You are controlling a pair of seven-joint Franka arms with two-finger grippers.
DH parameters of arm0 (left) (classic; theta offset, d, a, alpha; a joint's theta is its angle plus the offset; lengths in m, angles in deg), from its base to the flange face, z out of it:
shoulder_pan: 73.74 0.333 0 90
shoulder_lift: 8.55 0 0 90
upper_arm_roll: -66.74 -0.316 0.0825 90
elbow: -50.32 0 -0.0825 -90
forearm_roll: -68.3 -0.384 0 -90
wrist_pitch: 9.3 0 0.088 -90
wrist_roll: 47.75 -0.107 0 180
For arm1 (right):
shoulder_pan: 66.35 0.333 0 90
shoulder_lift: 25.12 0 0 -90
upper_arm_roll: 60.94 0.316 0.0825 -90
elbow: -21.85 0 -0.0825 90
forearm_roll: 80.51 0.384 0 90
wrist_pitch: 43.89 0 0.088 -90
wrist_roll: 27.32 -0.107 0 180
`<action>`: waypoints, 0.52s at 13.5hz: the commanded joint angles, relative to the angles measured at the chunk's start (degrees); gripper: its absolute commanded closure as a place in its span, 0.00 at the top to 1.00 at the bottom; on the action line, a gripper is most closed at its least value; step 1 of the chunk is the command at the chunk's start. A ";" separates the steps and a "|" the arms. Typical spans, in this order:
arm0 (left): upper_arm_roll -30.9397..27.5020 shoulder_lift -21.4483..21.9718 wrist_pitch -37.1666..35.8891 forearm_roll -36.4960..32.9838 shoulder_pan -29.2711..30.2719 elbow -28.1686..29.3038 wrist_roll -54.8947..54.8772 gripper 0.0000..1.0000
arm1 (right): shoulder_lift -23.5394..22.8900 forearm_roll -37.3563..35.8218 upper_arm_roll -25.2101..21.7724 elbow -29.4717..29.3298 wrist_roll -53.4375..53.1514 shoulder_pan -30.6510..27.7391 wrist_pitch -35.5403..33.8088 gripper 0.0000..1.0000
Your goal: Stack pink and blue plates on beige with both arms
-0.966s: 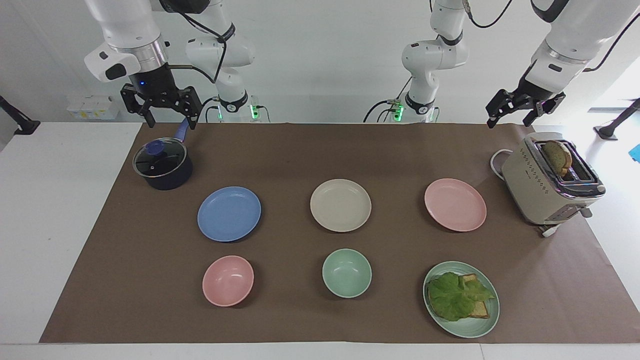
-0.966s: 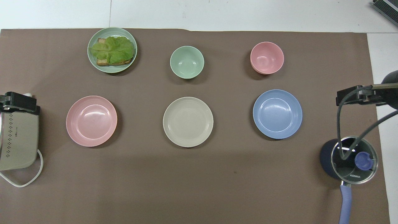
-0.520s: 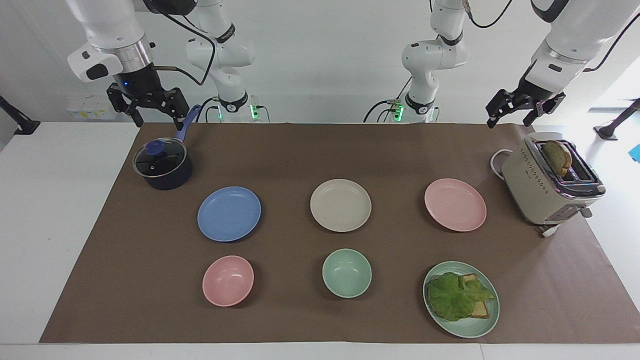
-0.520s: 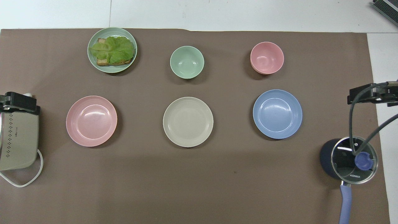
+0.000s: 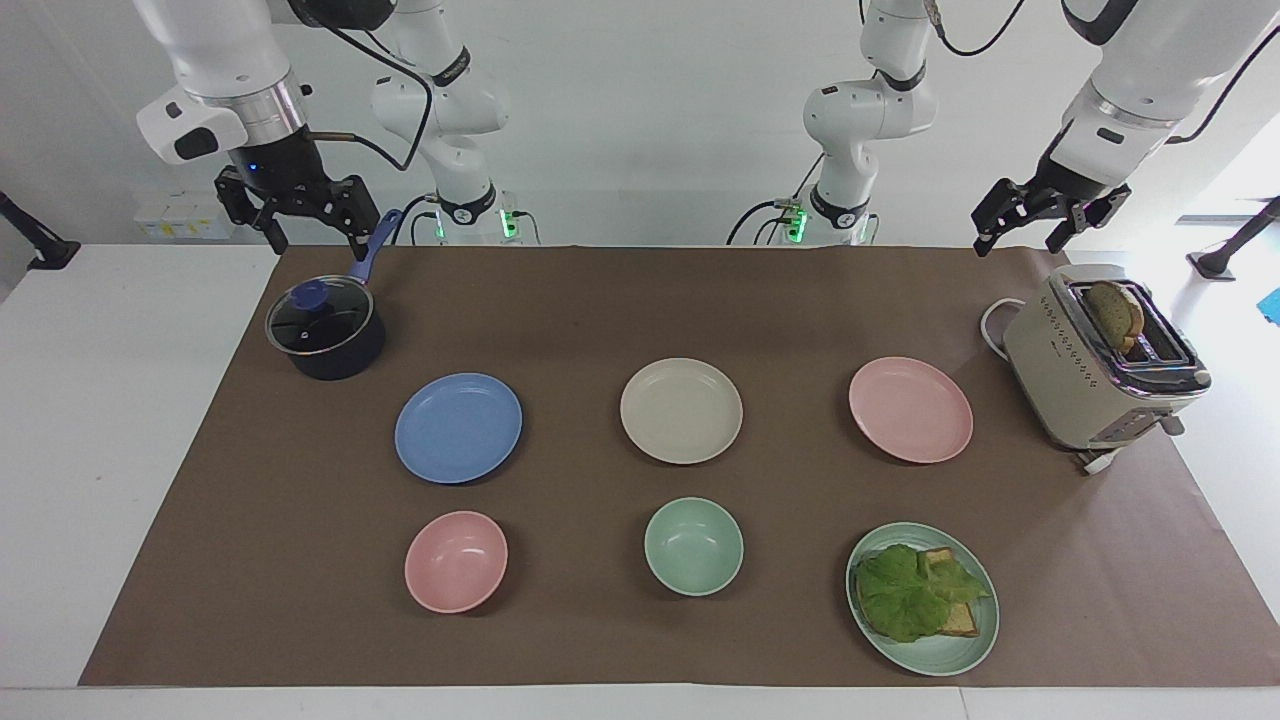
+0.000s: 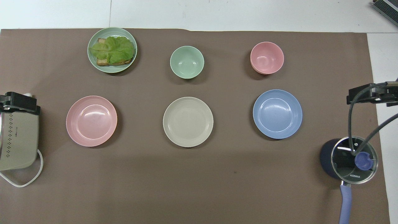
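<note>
The beige plate (image 5: 681, 410) lies flat near the middle of the brown paper-covered surface (image 5: 600, 300) and serves as the landmark here. The blue plate (image 5: 458, 427) lies beside it toward the right arm's end, well apart from it, and the pink plate (image 5: 910, 409) lies beside it toward the left arm's end, also well apart. All three rest flat on the surface, none stacked, none touched by anything.

The right hand (image 5: 304, 235) hangs in the air toward the right arm's end from the beige plate, over the surface just farther from the robots than the dark saucepan with a glass lid (image 5: 325, 330). Its fingers stand apart and it holds nothing and touches nothing.

The left hand (image 5: 1020, 233) hangs in the air toward the left arm's end from the beige plate, over the edge of the surface by the beige toaster (image 5: 1095, 365), which has a slice of bread standing in its slot. Its fingers also stand apart, empty, clear of the toaster.

Farther from the robots than the beige plate sits a mint-green bowl (image 5: 693, 546). A pink bowl (image 5: 456, 561) sits toward the right arm's end from it, and a mint-green plate with lettuce and toast (image 5: 922, 597) toward the left arm's end.
</note>
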 commanded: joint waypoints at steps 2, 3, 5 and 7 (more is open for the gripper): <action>0.00 1.17 1.98 0.95 2.76 6.11 0.92 1.00 | 0.54 1.64 -0.04 0.66 -0.16 -0.31 0.21 1.00; 0.00 1.26 6.42 0.95 2.43 12.07 0.49 1.00 | 0.54 1.64 -0.04 0.66 -0.16 -0.22 0.21 1.00; 0.00 2.40 18.63 0.95 2.95 24.29 -0.65 1.00 | 0.54 1.64 -0.04 0.57 -0.16 -0.31 0.21 1.00; -0.18 0.57 27.52 0.86 4.00 31.96 -1.10 1.00 | 0.54 1.64 -0.04 0.66 -0.16 -0.31 0.21 1.00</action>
